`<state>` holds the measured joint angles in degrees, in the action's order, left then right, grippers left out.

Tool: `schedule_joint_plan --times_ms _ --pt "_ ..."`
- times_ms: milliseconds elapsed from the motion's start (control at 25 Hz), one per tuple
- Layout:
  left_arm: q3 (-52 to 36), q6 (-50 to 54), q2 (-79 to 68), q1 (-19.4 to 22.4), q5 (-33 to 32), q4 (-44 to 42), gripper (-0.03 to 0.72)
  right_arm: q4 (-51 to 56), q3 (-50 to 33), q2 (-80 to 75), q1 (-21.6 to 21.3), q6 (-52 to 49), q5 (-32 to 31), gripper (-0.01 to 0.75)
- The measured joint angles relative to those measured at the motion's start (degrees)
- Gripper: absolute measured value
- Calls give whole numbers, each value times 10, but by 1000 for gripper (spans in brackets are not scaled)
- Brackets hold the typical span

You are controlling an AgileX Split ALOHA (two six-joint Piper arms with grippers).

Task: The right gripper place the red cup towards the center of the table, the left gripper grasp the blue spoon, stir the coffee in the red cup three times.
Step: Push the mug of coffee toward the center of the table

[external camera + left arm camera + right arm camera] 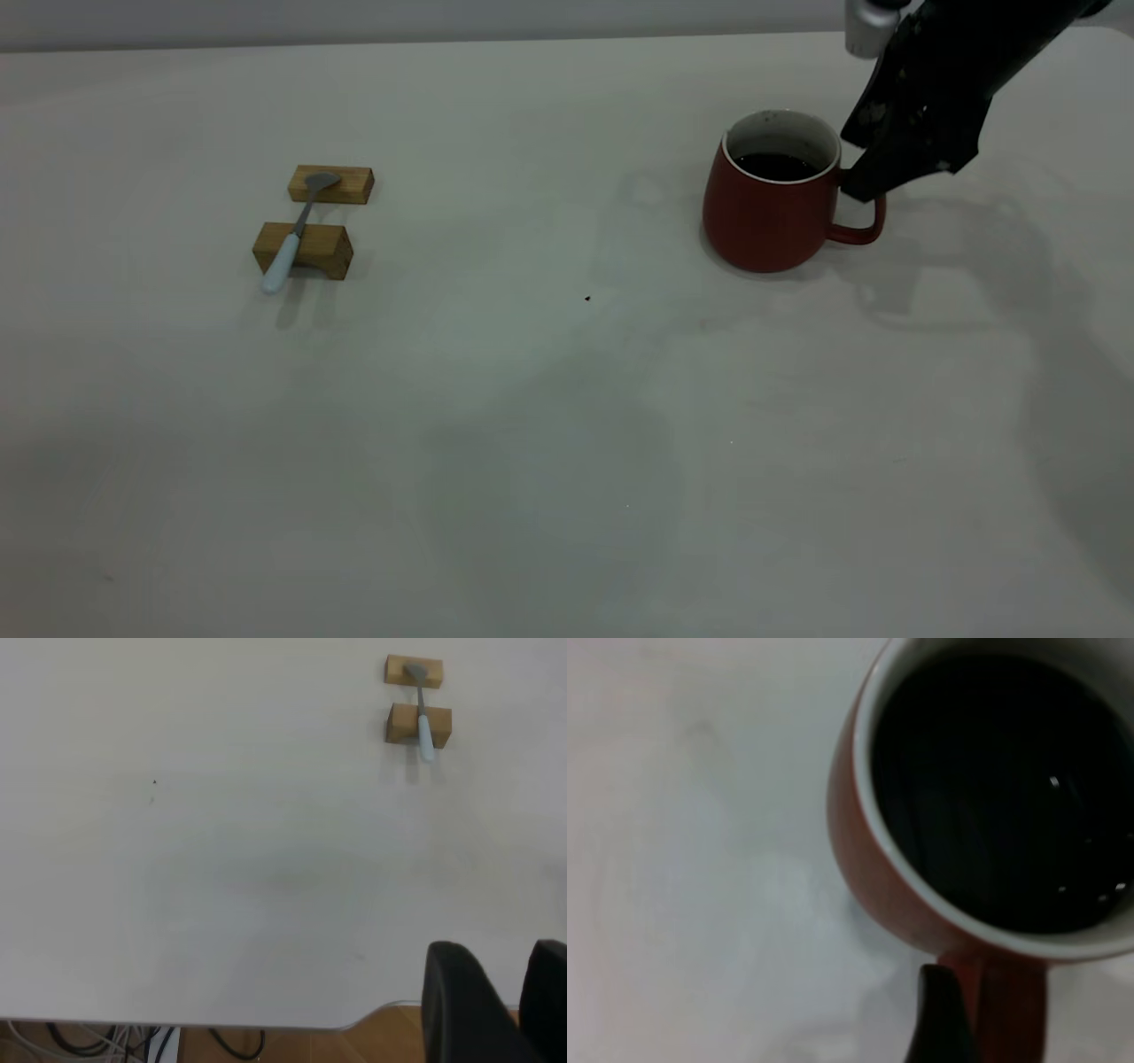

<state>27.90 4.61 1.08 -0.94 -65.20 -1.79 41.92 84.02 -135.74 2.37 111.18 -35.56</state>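
The right gripper (858, 184) has its tips down at the handle of the red cup (769, 213), and in the right wrist view one dark finger (939, 1014) sits just beside the handle with the handle running past it, so it looks like the jaws straddle it, but I honestly can't tell if they're clamped on it or only around it (the other finger isn't visible in that view). That's the main risk imo: if the grip is loose or only catches the handle's edge, dragging the cup toward the middle of the table (549, 461) could make it pivot around the handle or tip. The coffee (776, 166) stands fairly high inside, so a jerky pull would slosh it over the white rim. The cup stands upright on the right side of the table, well apart from the blue spoon (292, 237), which lies across two wooden blocks (306, 250) on the left side. The left gripper (496, 1005) hangs over the table's near edge, far from the spoon, fingers apart with nothing in them. The spoon is only perched up there, so a sloppy approach could knock it off the blocks.
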Motion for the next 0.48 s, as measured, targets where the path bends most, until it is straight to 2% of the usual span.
schedule_joint_plan --times_ms 240,480 --pt "0 0 0 0 0 0 237 9 1 -22 12 57 25 555" --pt "0 0 0 0 0 0 237 98 1 -42 48 106 59 554"
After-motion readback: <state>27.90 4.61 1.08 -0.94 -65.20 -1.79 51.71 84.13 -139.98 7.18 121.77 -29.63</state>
